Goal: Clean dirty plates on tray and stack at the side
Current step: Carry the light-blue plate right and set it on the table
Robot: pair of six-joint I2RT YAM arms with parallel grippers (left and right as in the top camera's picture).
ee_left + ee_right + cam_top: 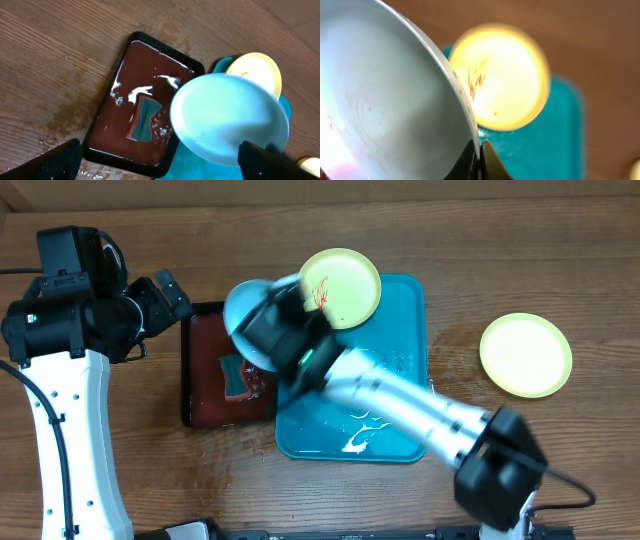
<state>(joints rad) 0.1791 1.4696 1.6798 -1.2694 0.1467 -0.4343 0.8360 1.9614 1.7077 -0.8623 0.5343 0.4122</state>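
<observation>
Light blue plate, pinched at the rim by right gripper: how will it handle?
Probably stiff: the light blue plate holds its round shape though the right gripper pinches only its rim. Likely slippery: glossy surface, and water shines on the tray. An edge-only pinch may let it pivot.

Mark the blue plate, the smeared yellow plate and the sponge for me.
blue plate [227, 119], left wrist view, its middle.
smeared yellow plate [343, 288], overhead view, its centre.
sponge [141, 118], left wrist view, its middle.
</observation>
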